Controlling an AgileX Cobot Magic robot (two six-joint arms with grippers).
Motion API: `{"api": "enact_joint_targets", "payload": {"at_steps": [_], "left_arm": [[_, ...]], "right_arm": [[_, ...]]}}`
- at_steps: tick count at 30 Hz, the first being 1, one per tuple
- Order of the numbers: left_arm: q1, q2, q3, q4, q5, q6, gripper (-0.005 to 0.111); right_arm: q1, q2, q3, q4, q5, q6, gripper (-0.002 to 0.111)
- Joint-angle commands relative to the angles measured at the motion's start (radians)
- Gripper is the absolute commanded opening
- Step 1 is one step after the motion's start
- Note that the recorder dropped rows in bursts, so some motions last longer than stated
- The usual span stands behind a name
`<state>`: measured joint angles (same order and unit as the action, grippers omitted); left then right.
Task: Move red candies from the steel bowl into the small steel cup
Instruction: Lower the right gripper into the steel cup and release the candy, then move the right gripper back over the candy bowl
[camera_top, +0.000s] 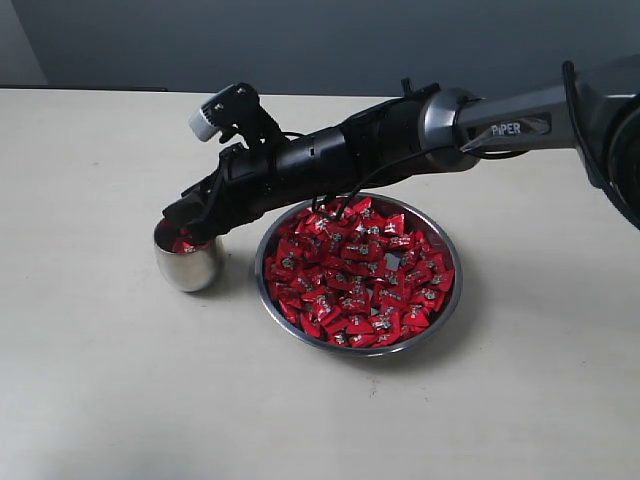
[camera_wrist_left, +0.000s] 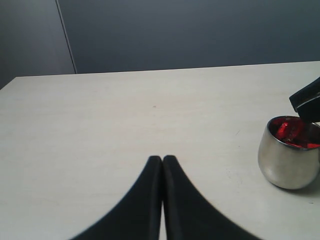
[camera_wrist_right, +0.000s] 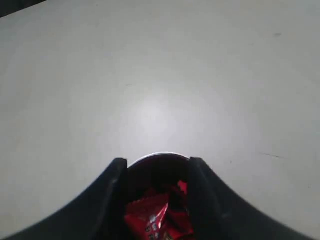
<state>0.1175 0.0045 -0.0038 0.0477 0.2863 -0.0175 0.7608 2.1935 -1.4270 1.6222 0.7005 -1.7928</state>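
Observation:
The wide steel bowl (camera_top: 457, 283) sits right of centre, heaped with red candies (camera_top: 355, 275). To its left stands the small steel cup (camera_top: 188, 267), with a few red candies (camera_top: 183, 244) inside. My right gripper (camera_top: 186, 216) reaches across the bowl and hovers right over the cup's mouth. In the right wrist view its jaws (camera_wrist_right: 158, 162) stand open, straddling the cup's rim (camera_wrist_right: 159, 156), and loose candies (camera_wrist_right: 152, 215) lie below in the cup. My left gripper (camera_wrist_left: 163, 159) is shut and empty, raised over bare table, with the cup (camera_wrist_left: 289, 161) off to its side.
The right arm (camera_top: 400, 135) stretches over the bowl's back edge. A dark wall (camera_top: 320, 40) runs behind the table's far edge. Pale tabletop (camera_top: 200, 400) surrounds cup and bowl.

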Motion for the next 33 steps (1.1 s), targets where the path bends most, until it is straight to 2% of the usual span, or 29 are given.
{"api": "enact_joint_targets", "payload": {"at_steps": [1,8,14,17,20,27,29,30,32,33], "left_arm": [[0.001,-0.004,0.004,-0.003,-0.002,-0.002,0.0],[0.001,-0.004,0.004,-0.003,-0.002,-0.002,0.0],[0.001,-0.004,0.004,-0.003,-0.002,-0.002,0.0],[0.001,-0.004,0.004,-0.003,-0.002,-0.002,0.0],[0.001,-0.004,0.004,-0.003,-0.002,-0.002,0.0],[0.001,-0.004,0.004,-0.003,-0.002,-0.002,0.0],[0.001,-0.004,0.004,-0.003,-0.002,-0.002,0.0],[0.001,-0.004,0.004,-0.003,-0.002,-0.002,0.0],[0.001,-0.004,0.004,-0.003,-0.002,-0.002,0.0],[0.001,-0.004,0.004,-0.003,-0.002,-0.002,0.0]], "right_arm": [[-0.003,0.0,-0.005,-0.003,-0.004,0.014,0.039],[-0.003,-0.025,-0.005,-0.003,-0.059,0.016,0.039],[-0.003,-0.094,-0.005,-0.01,-0.204,0.018,0.039],[-0.003,-0.123,-0.005,-0.075,-0.252,0.061,0.039],[-0.005,-0.151,-0.005,-0.2,-0.284,0.162,0.039],[-0.005,-0.202,-0.005,-0.699,-0.318,0.578,0.039],[-0.005,-0.226,-0.005,-0.796,-0.318,0.644,0.033],[-0.005,-0.249,-0.005,-0.845,-0.318,0.658,0.018],[-0.008,-0.272,-0.005,-0.916,-0.296,0.684,0.0],[-0.013,-0.279,-0.005,-0.931,-0.279,0.696,0.001]]}}
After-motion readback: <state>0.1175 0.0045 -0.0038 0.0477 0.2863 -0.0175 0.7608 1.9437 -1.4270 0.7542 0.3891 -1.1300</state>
